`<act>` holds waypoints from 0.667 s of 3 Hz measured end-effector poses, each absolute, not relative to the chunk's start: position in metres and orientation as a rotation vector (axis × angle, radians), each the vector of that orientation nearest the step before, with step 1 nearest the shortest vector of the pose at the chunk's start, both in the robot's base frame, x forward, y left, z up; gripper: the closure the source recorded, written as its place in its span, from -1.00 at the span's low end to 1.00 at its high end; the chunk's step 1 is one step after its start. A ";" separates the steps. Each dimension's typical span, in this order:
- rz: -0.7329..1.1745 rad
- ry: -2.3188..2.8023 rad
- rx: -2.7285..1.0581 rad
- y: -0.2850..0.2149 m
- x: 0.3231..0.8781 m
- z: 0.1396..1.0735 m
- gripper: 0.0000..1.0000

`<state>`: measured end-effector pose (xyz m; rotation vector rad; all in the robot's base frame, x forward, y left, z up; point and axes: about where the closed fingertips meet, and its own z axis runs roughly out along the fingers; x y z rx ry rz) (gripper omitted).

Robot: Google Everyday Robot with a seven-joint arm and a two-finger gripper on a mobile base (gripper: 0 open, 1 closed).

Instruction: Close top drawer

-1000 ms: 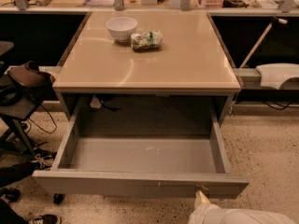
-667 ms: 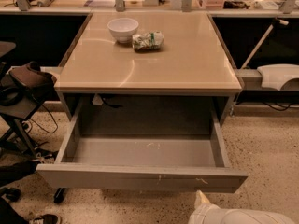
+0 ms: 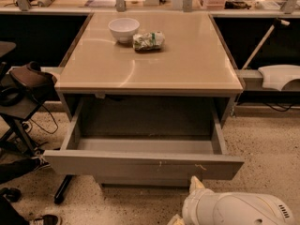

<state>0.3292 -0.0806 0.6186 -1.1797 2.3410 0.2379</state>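
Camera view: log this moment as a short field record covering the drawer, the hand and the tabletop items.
top drawer: pulled out, open, grey front toward the camera
hand: low right, just before the drawer front's right part; contact cannot be told
tabletop: white bowl and crumpled green-white packet side by side near the back
task state: drawer not yet closed

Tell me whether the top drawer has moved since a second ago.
Yes: the top drawer slid inward under the fixed tabletop; the pincer sits at its front, lower right.
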 end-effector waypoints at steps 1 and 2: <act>0.241 2.297 -1.210 -0.059 0.356 0.629 -1.00; 0.263 2.238 -1.247 -0.024 0.404 0.641 -1.00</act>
